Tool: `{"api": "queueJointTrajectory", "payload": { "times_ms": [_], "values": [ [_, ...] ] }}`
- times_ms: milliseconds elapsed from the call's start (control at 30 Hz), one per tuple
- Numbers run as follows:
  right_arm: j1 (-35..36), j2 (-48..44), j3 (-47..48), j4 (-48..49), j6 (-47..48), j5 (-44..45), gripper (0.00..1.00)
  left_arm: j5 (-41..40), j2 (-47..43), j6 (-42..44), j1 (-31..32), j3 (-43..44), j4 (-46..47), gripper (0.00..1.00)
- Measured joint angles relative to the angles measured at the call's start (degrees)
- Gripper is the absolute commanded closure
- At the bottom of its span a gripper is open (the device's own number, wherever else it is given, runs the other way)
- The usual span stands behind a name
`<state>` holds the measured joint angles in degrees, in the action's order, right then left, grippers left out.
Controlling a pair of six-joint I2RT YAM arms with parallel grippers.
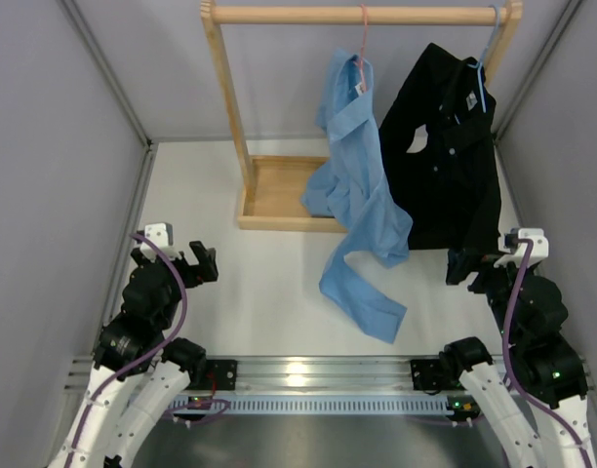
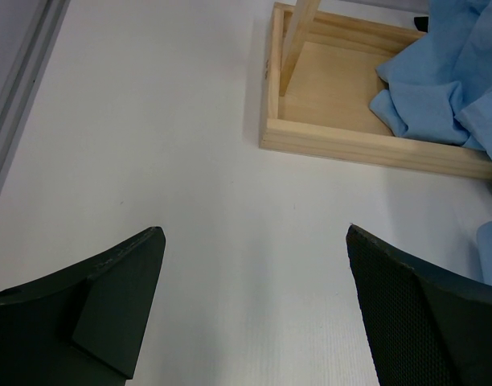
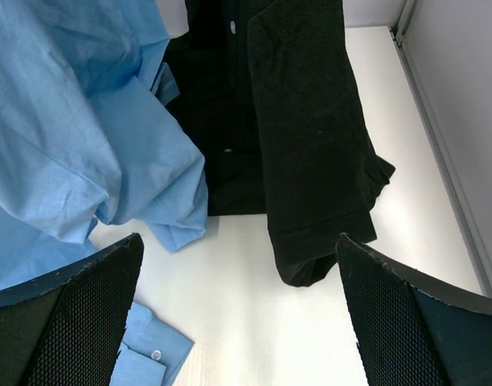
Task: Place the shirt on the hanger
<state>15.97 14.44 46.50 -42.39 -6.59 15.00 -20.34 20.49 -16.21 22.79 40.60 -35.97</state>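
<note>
The light blue shirt (image 1: pixel 355 185) hangs from the pink hanger (image 1: pixel 363 39) on the wooden rail, bunched and lopsided. One sleeve trails down onto the table, its cuff (image 1: pixel 377 310) lying flat. The shirt also shows in the left wrist view (image 2: pixel 447 64) and the right wrist view (image 3: pixel 77 137). My left gripper (image 1: pixel 186 261) is open and empty, high over the table at the near left. My right gripper (image 1: pixel 471 265) is open and empty at the near right, just in front of the black shirt's hem.
A black buttoned shirt (image 1: pixel 445 156) hangs on a light blue hanger (image 1: pixel 486 58) right of the blue one. The wooden rack has a rail (image 1: pixel 357 14), a left post (image 1: pixel 228 107) and a tray base (image 1: pixel 274 200). Grey walls enclose the table.
</note>
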Motion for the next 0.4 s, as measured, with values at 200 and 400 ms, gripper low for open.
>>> {"api": "queueJointTrajectory", "payload": {
  "times_ms": [200,400],
  "values": [
    [0.0,0.0,0.0,0.0,0.0,0.6,0.0,0.2,0.0,0.1,0.0,0.0,0.0,0.02],
    [0.0,-0.1,0.0,0.0,0.0,0.9,0.01,0.5,0.0,0.3,0.0,0.0,0.0,0.02]
  ]
}}
